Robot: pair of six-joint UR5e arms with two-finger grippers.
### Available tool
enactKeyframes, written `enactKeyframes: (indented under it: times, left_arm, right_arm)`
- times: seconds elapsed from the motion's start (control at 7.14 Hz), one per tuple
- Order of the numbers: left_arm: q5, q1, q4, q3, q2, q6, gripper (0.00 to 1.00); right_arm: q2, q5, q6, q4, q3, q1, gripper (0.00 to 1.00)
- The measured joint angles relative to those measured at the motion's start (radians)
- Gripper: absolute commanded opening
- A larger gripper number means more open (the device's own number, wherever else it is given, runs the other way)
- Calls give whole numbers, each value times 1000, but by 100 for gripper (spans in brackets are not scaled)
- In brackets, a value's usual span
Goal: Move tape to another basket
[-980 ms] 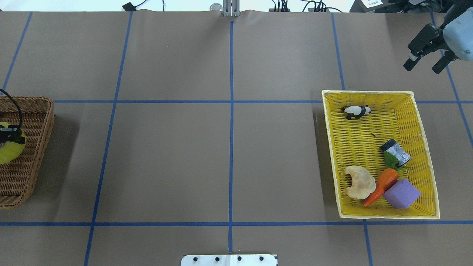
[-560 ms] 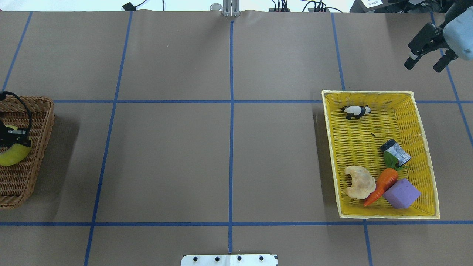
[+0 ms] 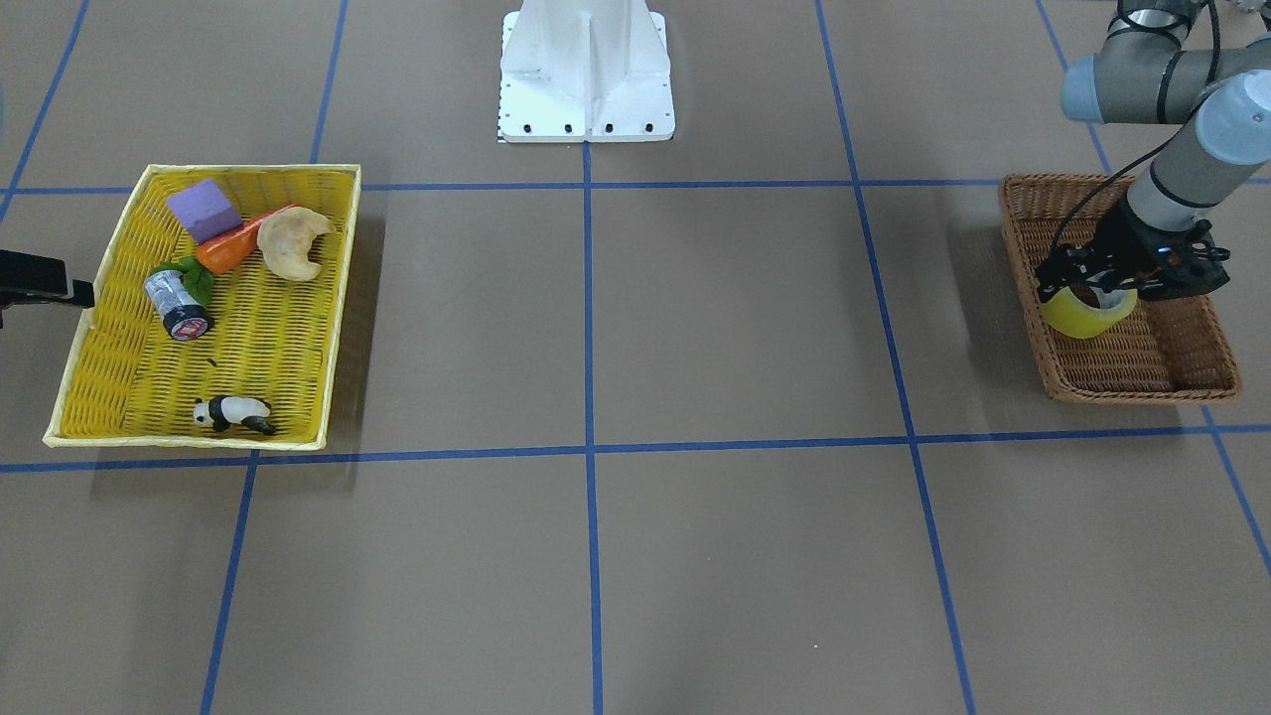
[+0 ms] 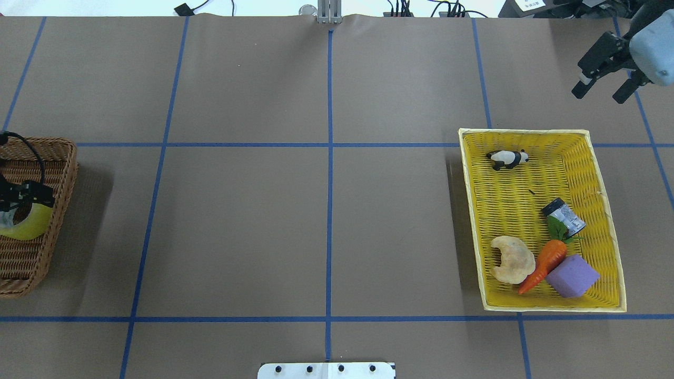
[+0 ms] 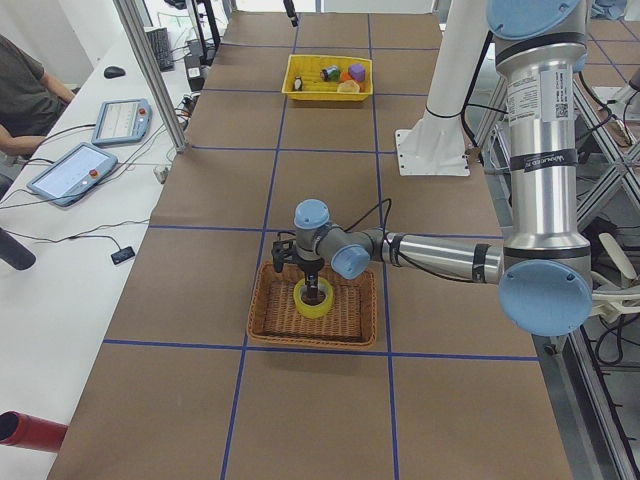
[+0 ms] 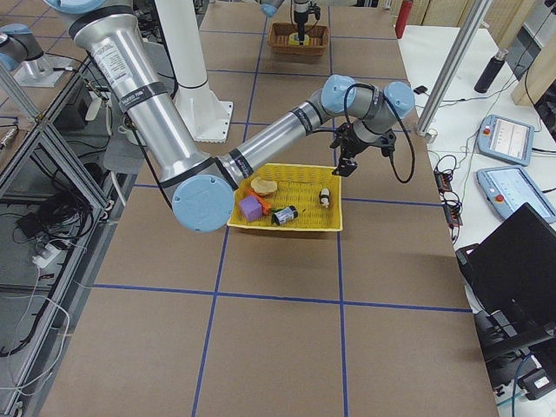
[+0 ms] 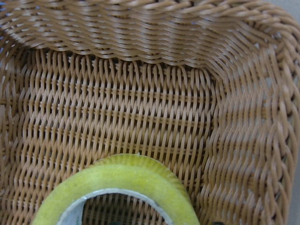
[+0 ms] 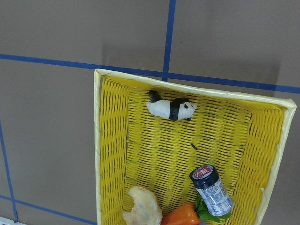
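Note:
The tape [image 3: 1087, 310], a yellow translucent roll, sits tilted under my left gripper [image 3: 1120, 282], which is opening to release it. It rests on the floor of the brown wicker basket [image 3: 1192, 382], near that basket's inner side. In the overhead view the tape [image 4: 30, 223] and left gripper [image 4: 21, 196] sit at the far left edge over the basket [image 4: 47, 263]. The left wrist view shows the roll's top [image 7: 122, 180] against the basket weave [image 7: 140, 103]. My right gripper [image 4: 599, 90] is open and empty, beyond the yellow tray's far corner.
The yellow tray [image 4: 611, 247] on the robot's right holds a toy panda [image 4: 507, 158], a silver can [image 4: 564, 216], a carrot [image 4: 545, 263], a purple block [image 4: 572, 276] and a pale cracker [image 4: 512, 258]. The robot's white base [image 3: 586, 74] stands at the table's middle edge.
The left gripper with the tape has opened wider, releasing the roll into the brown basket. The right gripper has drifted slightly farther from the yellow tray.

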Motion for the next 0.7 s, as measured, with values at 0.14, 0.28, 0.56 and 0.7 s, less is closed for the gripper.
enactKeyframes:
  times: [0.14, 0.28, 0.56, 0.7]
  left_arm:
    - [-4, -6, 2, -32, 6, 3, 98]
    - [-14, -24, 5, -86, 18, 16, 98]
    - [-43, -119, 60, -148, 28, 206, 98]
    - [-51, -175, 129, -154, 18, 363, 98]
  right_arm:
    - [1, 4, 0, 1, 2, 0, 99]
    - [1, 1, -1, 2, 15, 0, 99]
    - [-1, -81, -4, 6, 61, 9, 100]
    - [-7, -132, -7, 7, 77, 19, 100]
